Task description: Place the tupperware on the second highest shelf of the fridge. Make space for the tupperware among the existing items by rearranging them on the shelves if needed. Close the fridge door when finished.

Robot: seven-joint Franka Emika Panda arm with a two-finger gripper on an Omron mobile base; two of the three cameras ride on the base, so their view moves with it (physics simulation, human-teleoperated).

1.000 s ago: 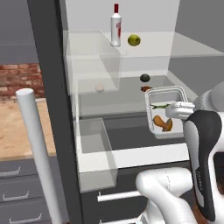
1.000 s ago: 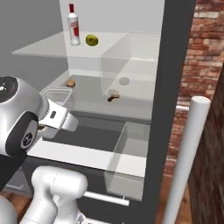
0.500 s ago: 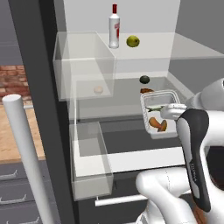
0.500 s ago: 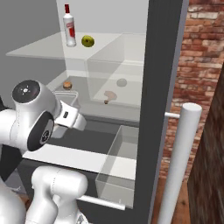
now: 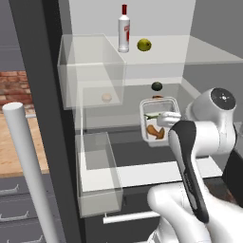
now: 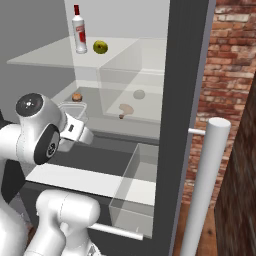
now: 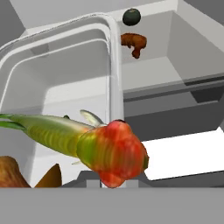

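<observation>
Left base view: fridge (image 5: 47, 57) open, white interior, brick wall left. Gripper (image 5: 167, 118) clamped on the tub (image 5: 156, 121) rim, held inside over the lower shelf. Bottle (image 5: 124, 29) and yellow fruit (image 5: 144, 45) on the shelf above it; dark fruit (image 5: 157, 86) just behind.

Right base view: tub (image 6: 75, 111) ahead of the gripper; the camera has shifted since before.

Hand view: tub wall (image 7: 114, 70) straight ahead, dark fruit (image 7: 131, 16) beyond.
</observation>
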